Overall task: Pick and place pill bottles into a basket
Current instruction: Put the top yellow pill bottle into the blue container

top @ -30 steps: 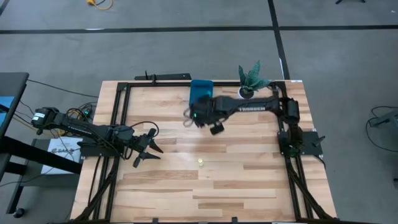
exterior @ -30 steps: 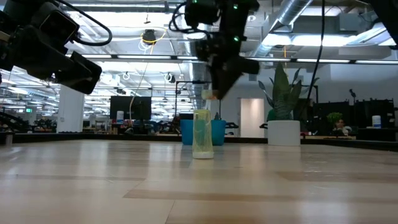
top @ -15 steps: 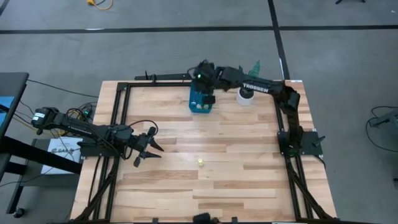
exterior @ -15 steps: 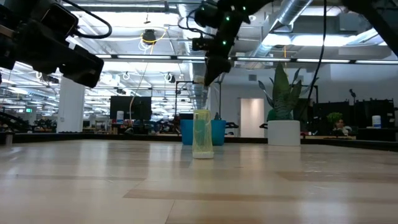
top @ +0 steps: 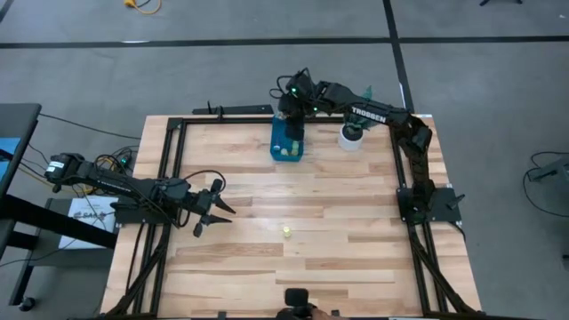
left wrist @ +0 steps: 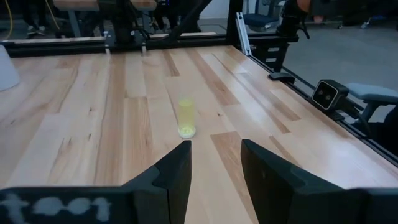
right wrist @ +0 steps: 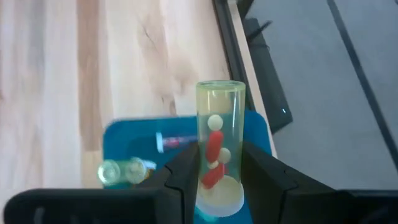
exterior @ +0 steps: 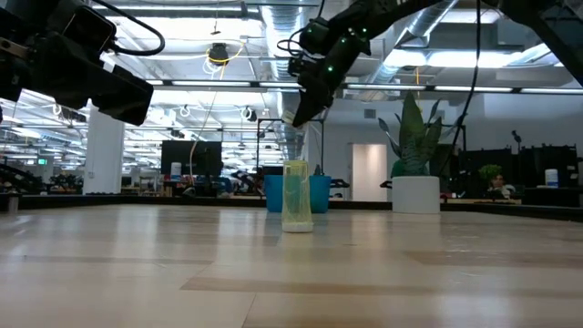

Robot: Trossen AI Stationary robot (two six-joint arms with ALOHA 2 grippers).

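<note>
Yellow bottle point(right wrist: 219, 162) is pinched in the right gripper point(right wrist: 214, 163) over the basket point(right wrist: 127, 140); next, let go.

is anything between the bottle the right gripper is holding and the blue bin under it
Nothing visible. The right gripper is shut on a pale yellow pill bottle directly above the blue bin, with only open air between them. Other bottles already lie on the bin's floor, off to one side.
</note>
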